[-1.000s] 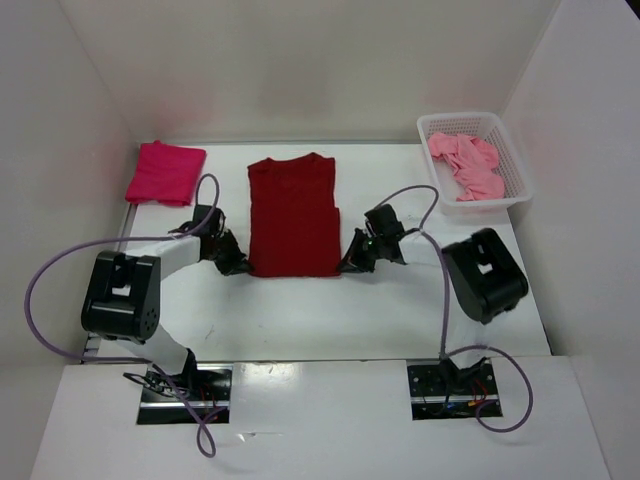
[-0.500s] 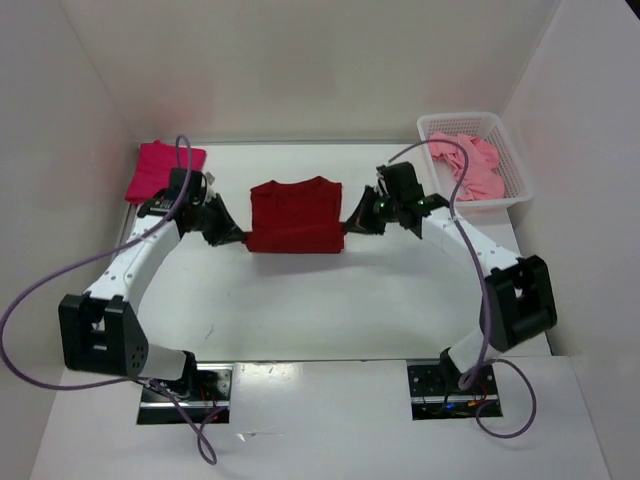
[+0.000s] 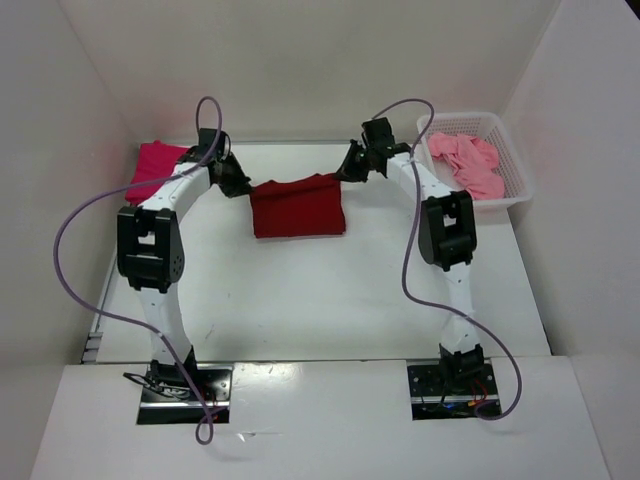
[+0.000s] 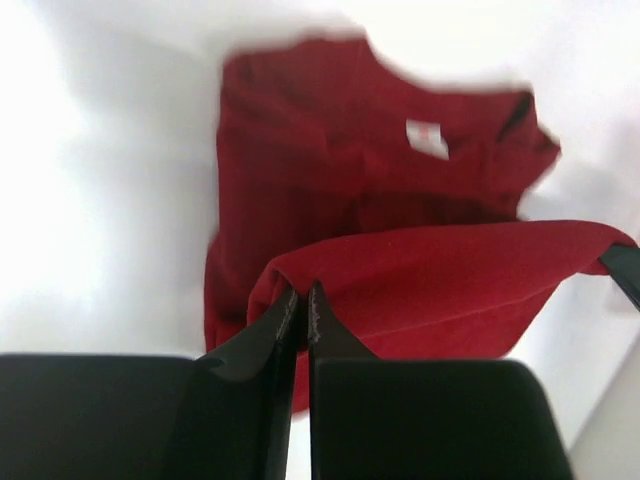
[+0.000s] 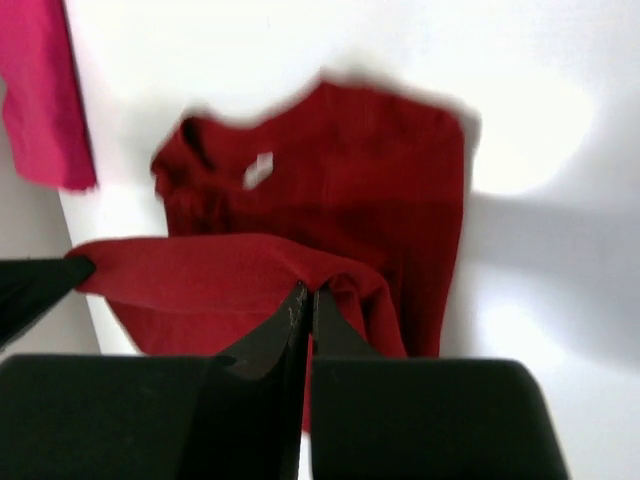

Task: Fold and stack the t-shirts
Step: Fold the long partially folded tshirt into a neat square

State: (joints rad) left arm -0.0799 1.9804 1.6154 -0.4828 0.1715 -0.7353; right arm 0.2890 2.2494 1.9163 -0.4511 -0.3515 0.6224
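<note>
Left jaws, right jaws each clamped on dark red shirt (image 3: 297,210) hem corner; hem spans left-right between them, over collar end.

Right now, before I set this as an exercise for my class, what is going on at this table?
Two robot arms are folding the dark red t-shirt. The left gripper and the right gripper each pinch a corner of its bottom edge, raised over the collar half; the fold is not yet laid down. A crimson-pink t-shirt lies folded at the far left; a light pink t-shirt sits crumpled in the white basket, far right.
</note>
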